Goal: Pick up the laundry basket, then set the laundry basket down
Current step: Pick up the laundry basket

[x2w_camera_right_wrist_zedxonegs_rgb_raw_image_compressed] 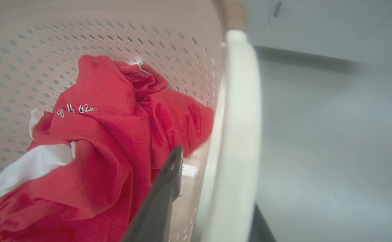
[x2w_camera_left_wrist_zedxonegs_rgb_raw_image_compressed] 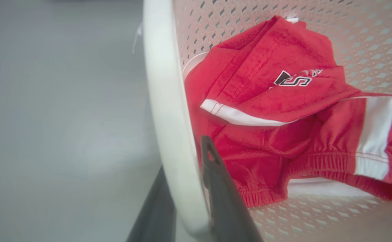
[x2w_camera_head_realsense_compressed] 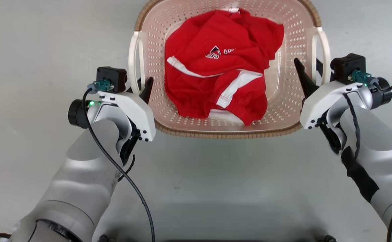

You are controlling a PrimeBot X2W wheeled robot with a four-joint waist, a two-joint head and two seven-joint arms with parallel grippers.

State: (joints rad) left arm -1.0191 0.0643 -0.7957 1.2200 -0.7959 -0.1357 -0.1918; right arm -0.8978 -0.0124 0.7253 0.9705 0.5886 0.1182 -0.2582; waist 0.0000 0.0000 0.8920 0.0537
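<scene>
Laundry basket [x2w_camera_head_realsense_compressed: 216,134], near the washer [x2w_camera_right_wrist_zedxonegs_rgb_raw_image_compressed: 316,27]: I judge it stiff, light plastic (red garment [x2w_camera_head_realsense_compressed: 216,67] adds little). My left gripper [x2w_camera_head_realsense_compressed: 144,84] clamps the left handle [x2w_camera_head_realsense_compressed: 133,57]; my right gripper [x2w_camera_head_realsense_compressed: 308,67] straddles the right handle [x2w_camera_head_realsense_compressed: 325,43], bite unclear. Both loops are my holds.

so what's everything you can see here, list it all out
laundry basket: one, pale pink with brown rim, centre, ahead of the robot
handles: two, white, one on each side of the basket
garment: one, red with white stripes and a logo, crumpled inside the basket
floor: grey, all around
washer: one, white, beyond the basket
cables: two, black, one along each forearm
left gripper: fingers closed on the left handle
right gripper: either side of the right handle, inner finger looks clear of it
</scene>
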